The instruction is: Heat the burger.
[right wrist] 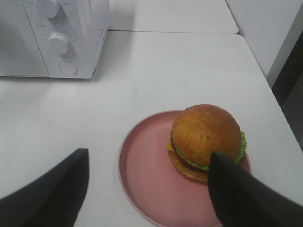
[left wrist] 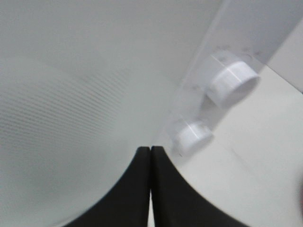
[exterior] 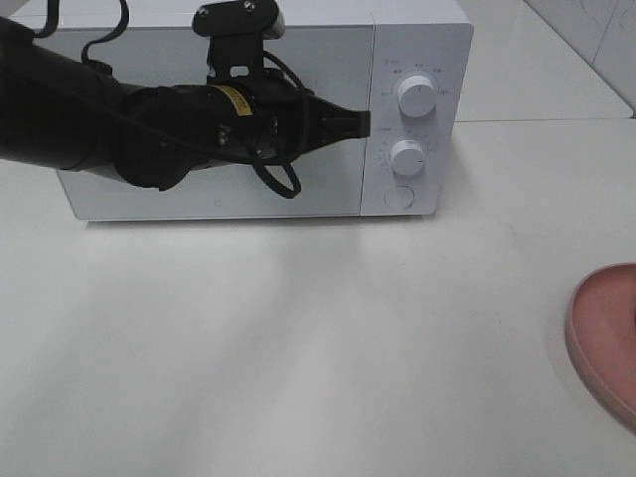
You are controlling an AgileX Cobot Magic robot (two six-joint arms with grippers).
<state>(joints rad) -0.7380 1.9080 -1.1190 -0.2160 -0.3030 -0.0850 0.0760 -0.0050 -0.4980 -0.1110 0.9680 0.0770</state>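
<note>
The left hand (exterior: 364, 123), fingers pressed together, sits at the microwave (exterior: 417, 40) door's edge, while the right hand (right wrist: 149, 182), fingers apart, hovers over the burger (right wrist: 207, 141) at the pink plate's (right wrist: 142, 175) one-to-two o'clock side.

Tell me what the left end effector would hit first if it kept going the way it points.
Probably the white microwave's control panel near the round white lower knob; the shut left end effector sits at the door's edge, though depth is unclear.

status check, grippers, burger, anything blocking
Left gripper shut, tip at the microwave door's edge. Right gripper open over the burger on its pink plate. Door closed; nothing else blocking.
</note>
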